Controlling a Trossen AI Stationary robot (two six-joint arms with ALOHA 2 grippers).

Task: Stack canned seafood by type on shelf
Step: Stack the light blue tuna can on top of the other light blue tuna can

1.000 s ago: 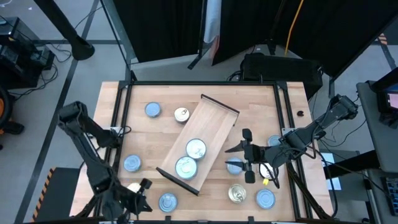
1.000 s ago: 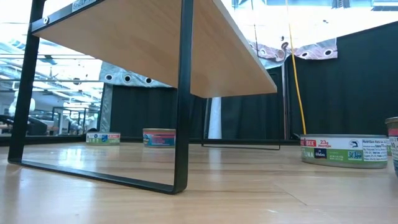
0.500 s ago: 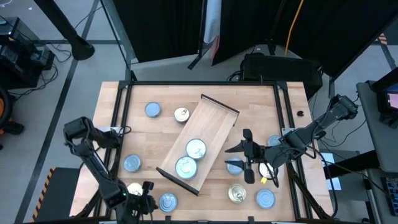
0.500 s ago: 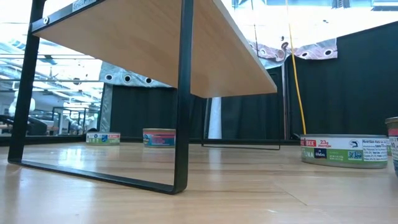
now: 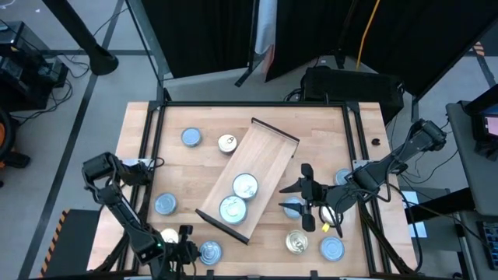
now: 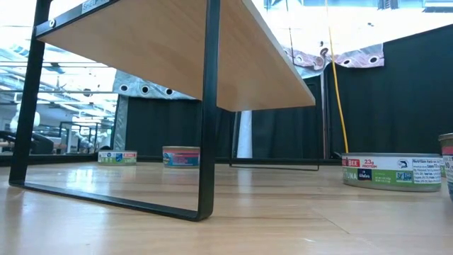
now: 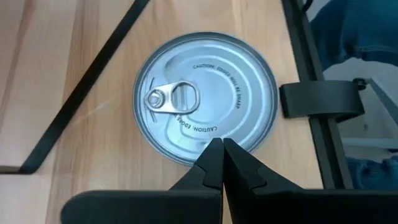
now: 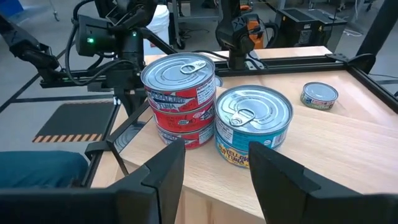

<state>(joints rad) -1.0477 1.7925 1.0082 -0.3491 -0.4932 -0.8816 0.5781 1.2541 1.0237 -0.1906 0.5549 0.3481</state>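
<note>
The shelf [image 5: 261,167] lies slantwise mid-table. A stack of red-labelled tins [image 8: 180,99] and a stack of two blue-labelled tins [image 8: 254,124] stand on it. Other tins lie flat on the tabletop. My left gripper [image 5: 187,243] is shut at the near left corner, its tips [image 7: 222,149] over the rim of a silver pull-tab tin [image 7: 205,106]. My right gripper [image 5: 307,198] hangs open to the right of the shelf, above a tin [image 5: 294,207], with nothing between its fingers [image 8: 166,168]. My left gripper points steeply down, and its shut fingertips [image 7: 222,149] stand over the edge of the silver tin's top [image 7: 214,134]. I cannot tell whether they touch it. The tin rests flat on the table.
Loose tins lie at the far left [image 5: 191,138] [image 5: 227,142], at the left [image 5: 165,204] and at the near right [image 5: 296,243] [image 5: 332,249] [image 5: 342,177]. A black frame rail with a clamp [image 7: 320,99] runs beside the silver tin. In the low view the shelf [image 6: 177,49] stands on dark legs.
My left gripper has come down toward the tin at the near left corner and has rolled at the wrist, staying shut. The tins and the shelf have kept their places.
</note>
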